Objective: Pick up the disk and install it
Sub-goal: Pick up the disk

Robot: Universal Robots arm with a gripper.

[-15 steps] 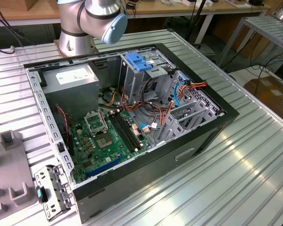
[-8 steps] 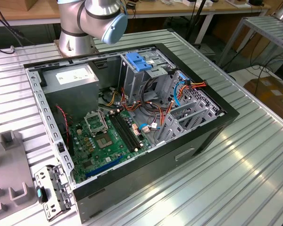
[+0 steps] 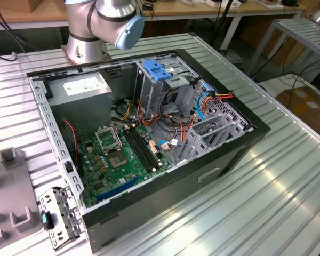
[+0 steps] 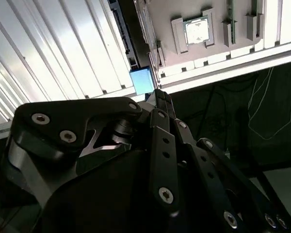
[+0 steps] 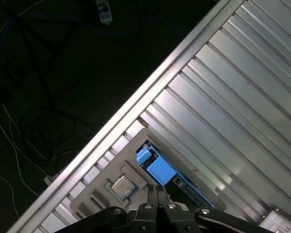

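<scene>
End effector (image 5: 155,188) is pinched narrow beside the disk (image 5: 161,171), which looks stiff, hefty, shock-sensitive, so I'd grab its blue rails (image 5: 144,156).

The computer case (image 3: 258,129) lies open upward, and the widest gap inside is above the low motherboard (image 3: 117,154). The power supply (image 3: 80,88), the drive cage (image 3: 160,88) and a tangle of cables (image 3: 202,104) crowd the rest, and the arm's base (image 3: 85,48) stands just behind the case. In the first wrist view the disk (image 5: 160,171) lies in a grey fixture (image 5: 99,194), with ribbed table (image 5: 242,97) open on one side.
</scene>
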